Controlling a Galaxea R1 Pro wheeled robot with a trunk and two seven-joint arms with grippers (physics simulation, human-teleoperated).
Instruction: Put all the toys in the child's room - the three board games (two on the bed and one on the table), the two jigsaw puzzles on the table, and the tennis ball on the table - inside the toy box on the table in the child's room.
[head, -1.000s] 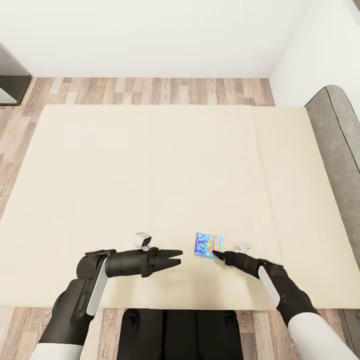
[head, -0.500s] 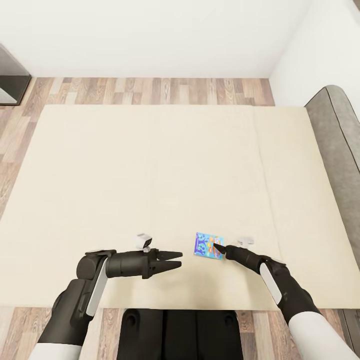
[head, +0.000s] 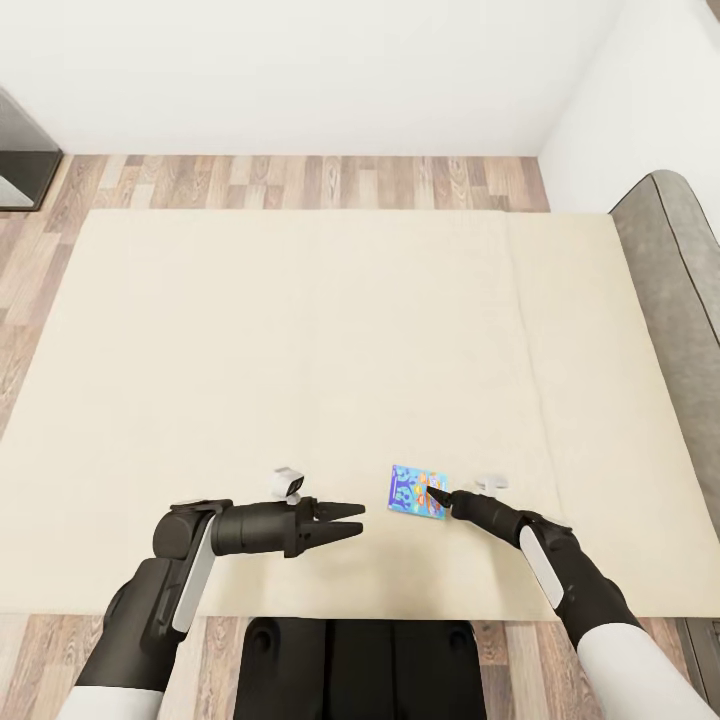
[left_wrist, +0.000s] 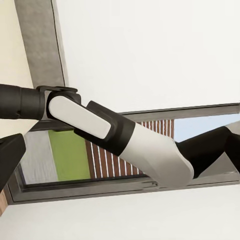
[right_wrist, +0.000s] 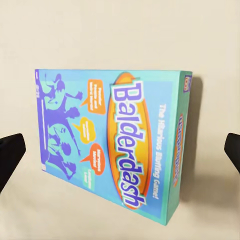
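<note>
Here, the parts in turn:
Bed: low wide bed with a plain cream mattress (head: 330, 350), above a wood-plank floor (head: 300, 180).
Game: small blue flat cardboard board game box (head: 417, 491) printed "Balderdash" (right_wrist: 112, 140), lying flat on the mattress near its front edge.
Right gripper: black two-fingered right gripper (head: 436, 497), fingertips spread wide; in the right wrist view one dark tip (right_wrist: 10, 155) stands on either side of the box, both apart from it.
Relation: gripper poised at the box's right edge, aimed straight at it.
Left gripper: black left gripper (head: 356, 517), fingers slightly parted and empty, hovering well to the left of the box.
</note>
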